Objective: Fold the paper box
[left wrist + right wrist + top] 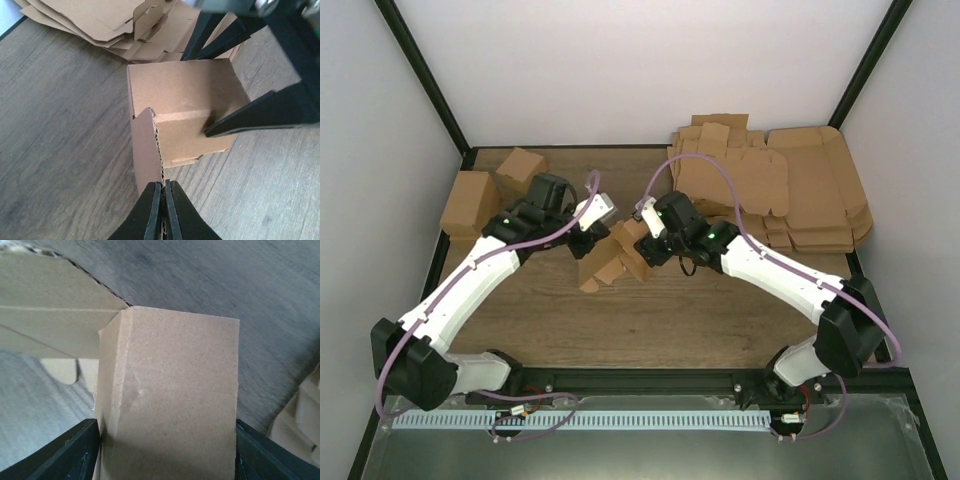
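Note:
The paper box is a partly folded brown carton standing mid-table between both arms. In the left wrist view its folded body lies ahead, and one upright flap runs back into my left gripper, which is shut on that flap's corrugated edge. My right gripper straddles a wide folded panel, one finger on each side, but it is not yet shut on the box. From the top, the left gripper holds the box's left side and the right gripper is around its right side.
A big heap of flat brown cardboard sheets fills the back right corner. Two folded brown cartons stand at the back left. Bare wooden table lies in front of the box, and black frame posts line the sides.

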Robot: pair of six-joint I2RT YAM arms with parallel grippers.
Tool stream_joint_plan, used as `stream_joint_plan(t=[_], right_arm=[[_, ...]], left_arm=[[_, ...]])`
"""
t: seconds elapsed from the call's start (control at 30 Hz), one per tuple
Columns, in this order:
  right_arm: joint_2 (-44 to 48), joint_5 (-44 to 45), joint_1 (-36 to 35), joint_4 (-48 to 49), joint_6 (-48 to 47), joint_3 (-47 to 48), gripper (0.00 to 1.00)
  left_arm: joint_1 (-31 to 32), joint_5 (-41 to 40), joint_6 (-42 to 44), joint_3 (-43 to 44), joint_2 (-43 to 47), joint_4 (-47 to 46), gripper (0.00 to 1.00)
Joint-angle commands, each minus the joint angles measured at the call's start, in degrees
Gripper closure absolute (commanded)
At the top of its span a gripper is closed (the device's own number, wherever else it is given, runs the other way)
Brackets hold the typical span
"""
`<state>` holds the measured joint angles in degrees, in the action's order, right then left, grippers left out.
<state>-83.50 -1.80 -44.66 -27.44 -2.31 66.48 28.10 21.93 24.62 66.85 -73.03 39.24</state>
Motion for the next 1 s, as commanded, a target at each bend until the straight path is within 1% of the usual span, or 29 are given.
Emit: stream_joint_plan(t=[0.0, 0.3, 0.37, 0.43, 0.5, 0.6, 0.63, 0.8, 0.97], right_arm=[[-3.15, 7.08, -2.70, -0.52, -2.40, 3.79, 0.29], [-4.75, 13.09, -3.68, -1.12, -2.53, 3.99, 0.31], [-4.57, 13.98, -3.61, -0.68, -2.04, 3.78, 0.32], [-4.41, 14.53, -3.67, -0.36, -1.40, 3.66, 0.34], [-4.30, 14.61, -3.70, 0.10, -0.58, 3.41, 0.37], [-4.62, 14.66, -3.63, 0.26, 0.89, 3.16, 0.42], [-4.79, 14.64, -3.59, 0.28, 1.35, 2.95, 0.45], [-4.93, 12.54, -3.21, 1.98, 3.17, 0.31, 0.48], [-2.74, 5.19, 1.00, 6.25, 6.32, -4.72, 0.50]], left_arm=[[0.20, 5.86, -1.47, 3.84, -2.09, 0.70, 0.96], [0.20, 8.21, -5.72, 8.89, -4.46, 2.43, 0.95], [0.20, 8.28, -7.29, 9.98, -4.59, 2.33, 0.92], [0.20, 8.22, -8.85, 11.11, -4.62, 2.28, 0.84], [0.20, 7.91, -9.80, 11.90, -4.10, 1.99, 0.69], [0.20, 6.46, -12.48, 11.99, -2.07, 0.93, 0.52], [0.20, 5.50, -14.03, 12.03, -1.26, 0.65, 0.49], [0.20, 3.78, -17.99, 14.37, 1.48, 3.29, 0.39], [0.20, 0.59, -20.77, 12.60, 6.09, 4.81, 0.27]])
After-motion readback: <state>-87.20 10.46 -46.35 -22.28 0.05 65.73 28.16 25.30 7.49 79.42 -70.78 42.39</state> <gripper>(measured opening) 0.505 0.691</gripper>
